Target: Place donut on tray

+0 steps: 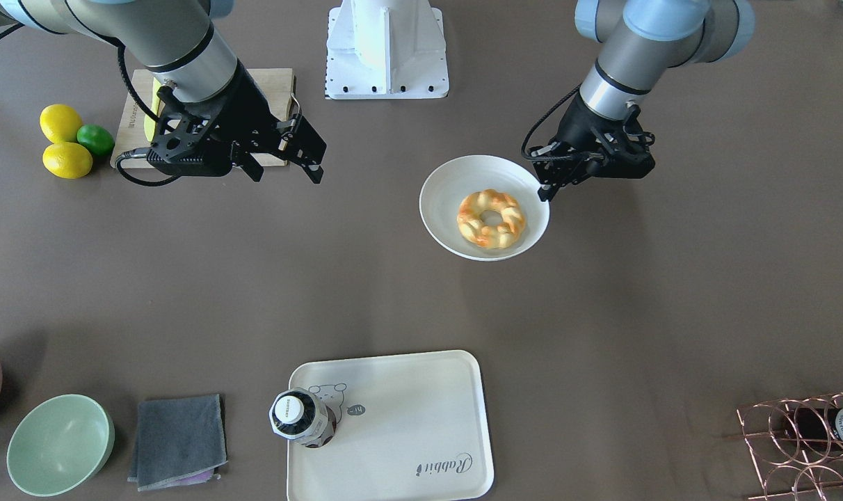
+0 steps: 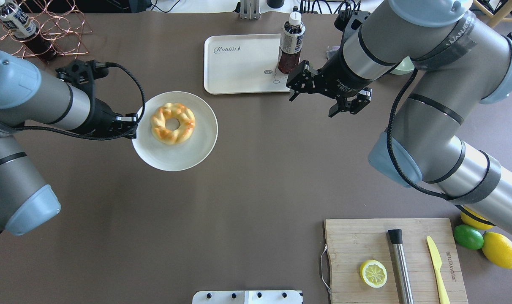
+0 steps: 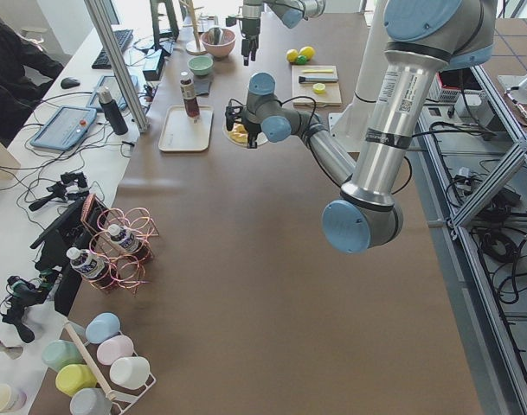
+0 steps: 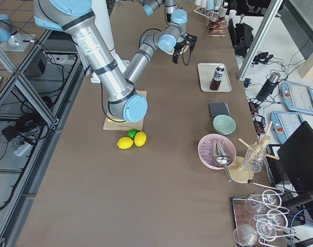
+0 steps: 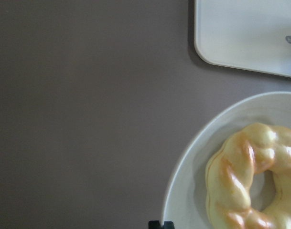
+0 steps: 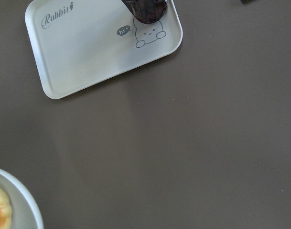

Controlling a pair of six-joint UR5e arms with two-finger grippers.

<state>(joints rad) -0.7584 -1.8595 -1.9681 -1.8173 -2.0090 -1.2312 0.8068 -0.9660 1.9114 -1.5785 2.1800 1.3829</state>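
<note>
The braided golden donut [image 1: 491,219] [image 2: 172,123] lies on a round white plate [image 1: 449,188] [image 2: 184,156]. My left gripper [image 1: 548,189] [image 2: 131,126] is shut on the plate's rim, on the side away from the tray. The left wrist view shows the donut [image 5: 255,176], the plate [image 5: 188,191] and a tray corner [image 5: 245,33]. The cream tray [image 1: 407,417] [image 2: 235,71] [image 6: 88,52] with "Rabbit" script lies beyond the plate. My right gripper [image 1: 286,170] [image 2: 323,99] is open and empty, above the table beside the tray.
A dark drink bottle [image 1: 298,417] [image 2: 290,42] stands on the tray's corner. A cutting board [image 2: 357,240] holds a lemon slice, steel rod and yellow knife; lemons and a lime [image 2: 469,236] lie beside it. A green bowl [image 1: 60,444], grey cloth [image 1: 178,438] and copper rack [image 2: 49,38] lie along the far edge.
</note>
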